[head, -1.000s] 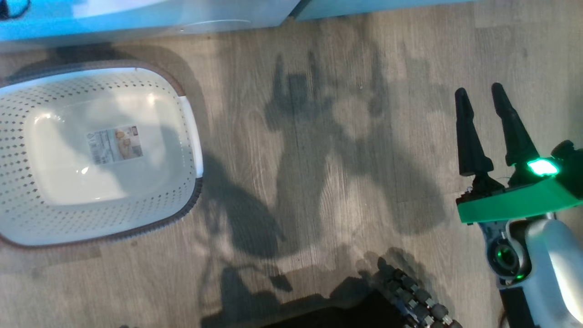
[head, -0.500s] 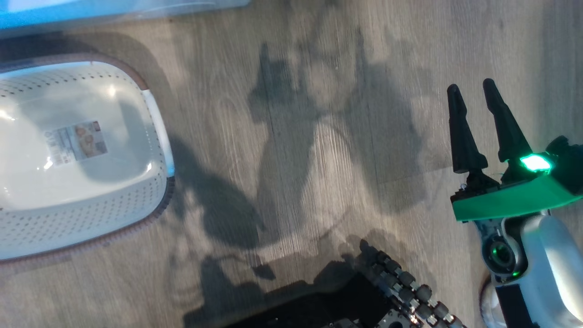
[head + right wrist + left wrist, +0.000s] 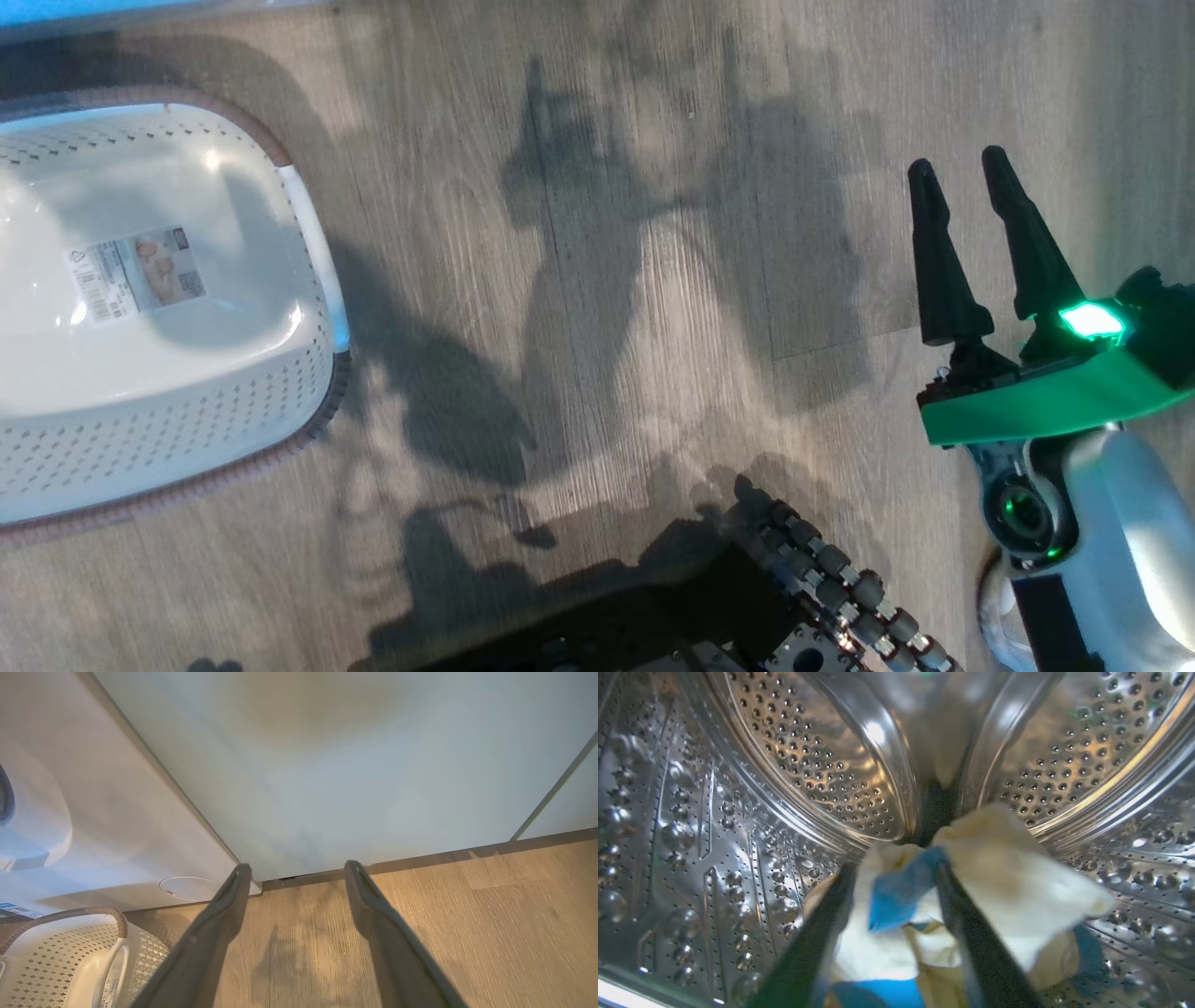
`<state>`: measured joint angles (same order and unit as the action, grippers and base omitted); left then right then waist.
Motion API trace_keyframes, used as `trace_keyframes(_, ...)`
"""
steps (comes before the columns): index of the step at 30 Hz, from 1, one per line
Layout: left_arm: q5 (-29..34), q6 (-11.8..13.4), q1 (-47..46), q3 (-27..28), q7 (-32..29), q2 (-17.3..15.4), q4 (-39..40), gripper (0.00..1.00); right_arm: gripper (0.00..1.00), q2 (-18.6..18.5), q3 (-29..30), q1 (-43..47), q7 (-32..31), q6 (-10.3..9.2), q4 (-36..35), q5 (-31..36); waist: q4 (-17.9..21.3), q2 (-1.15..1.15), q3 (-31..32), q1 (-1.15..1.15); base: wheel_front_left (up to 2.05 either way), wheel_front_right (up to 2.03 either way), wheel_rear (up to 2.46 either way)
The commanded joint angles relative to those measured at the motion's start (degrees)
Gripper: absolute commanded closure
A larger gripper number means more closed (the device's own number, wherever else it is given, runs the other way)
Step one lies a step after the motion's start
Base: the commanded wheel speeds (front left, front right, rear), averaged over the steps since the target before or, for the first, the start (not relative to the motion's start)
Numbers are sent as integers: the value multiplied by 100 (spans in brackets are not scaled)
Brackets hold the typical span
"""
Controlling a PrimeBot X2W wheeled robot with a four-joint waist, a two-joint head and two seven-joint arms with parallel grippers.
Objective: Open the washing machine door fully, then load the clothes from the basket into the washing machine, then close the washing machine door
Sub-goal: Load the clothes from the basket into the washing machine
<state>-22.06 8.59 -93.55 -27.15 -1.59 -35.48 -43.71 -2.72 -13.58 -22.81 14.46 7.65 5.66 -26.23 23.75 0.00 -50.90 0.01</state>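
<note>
Left gripper (image 3: 894, 870) (fingers (image 3: 971, 933) spread) is seen deep in the drum (image 3: 808, 765) of the washing machine (image 3: 117, 835), the clothes (image 3: 1008, 882) lying between and around its fingers; the right gripper (image 3: 957, 163) is held spread; fabric could be snagged and dragged out on withdrawal

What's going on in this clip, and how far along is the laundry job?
The left hand is inside the washing machine's drum, fingers spread, with the pale yellow, blue-trimmed clothes bunched between and beyond them. The basket on the wood floor holds no clothes, just its paper label. The right hand hangs open above the floor, holding nothing. Loading looks about done.
</note>
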Motion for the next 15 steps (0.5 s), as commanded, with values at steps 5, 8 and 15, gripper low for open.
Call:
trace_keyframes(5,-106,-107,-274,106,97,-38,-77,0,0,-16,-50,97,53,-16,-129,1,-47,0,7,-1,0,0,0)
trace_keyframes(8,-199,-138,-231,119,127,53,-142,0,0,-16,-20,92,53,-16,-112,26,-97,0,32,-1,0,0,0)
trace_keyframes(15,-438,-121,176,176,316,250,-111,0,0,-16,139,132,53,-16,-67,150,-321,0,216,-1,0,0,0)
